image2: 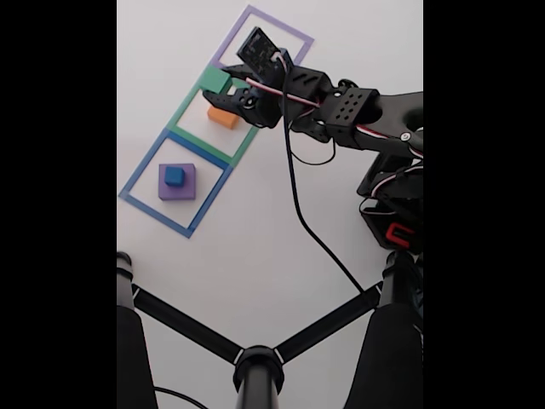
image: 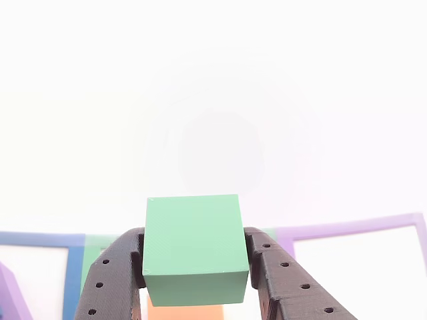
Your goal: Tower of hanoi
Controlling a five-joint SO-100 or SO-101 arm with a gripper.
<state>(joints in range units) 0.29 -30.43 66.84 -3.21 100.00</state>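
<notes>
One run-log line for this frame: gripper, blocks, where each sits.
gripper: shut on green block | orange block: in green outline | blue block: atop purple block, blue outline

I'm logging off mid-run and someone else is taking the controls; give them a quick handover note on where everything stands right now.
Gripper: shut on the green block, held just above the orange block.
Orange block: inside the green outline, the middle square.
Blue block: sits on the purple block, inside the blue outline.
Purple outline: no block seen inside it.
Done: green is picked up.
Left: set green down, then continue moving blocks; the tower is not assembled in one square yet.
</notes>
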